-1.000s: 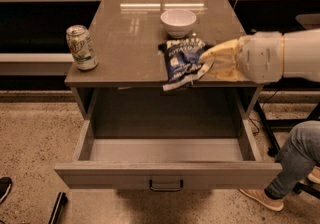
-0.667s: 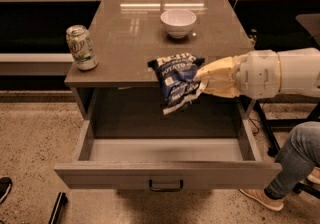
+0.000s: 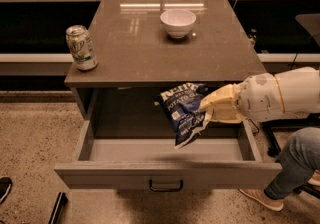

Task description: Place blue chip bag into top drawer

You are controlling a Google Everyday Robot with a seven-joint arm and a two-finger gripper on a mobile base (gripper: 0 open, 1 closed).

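My gripper (image 3: pixel 209 114) is clamped on the right edge of the bag (image 3: pixel 181 110), above the open drawer (image 3: pixel 125 173). The bag looks light, crinkly and slippery, so an edge pinch suits it.

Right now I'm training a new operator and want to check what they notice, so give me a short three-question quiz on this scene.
1. True or false: the top drawer is pulled open.
2. Pick one. Where is the blue chip bag?
A) lying on the floor
B) held by the gripper in the air over the open drawer
C) flat on the drawer's bottom
3. Short answer: what stands near the left edge of the tabletop?

Key: 1 true; 2 B; 3 the soda can.
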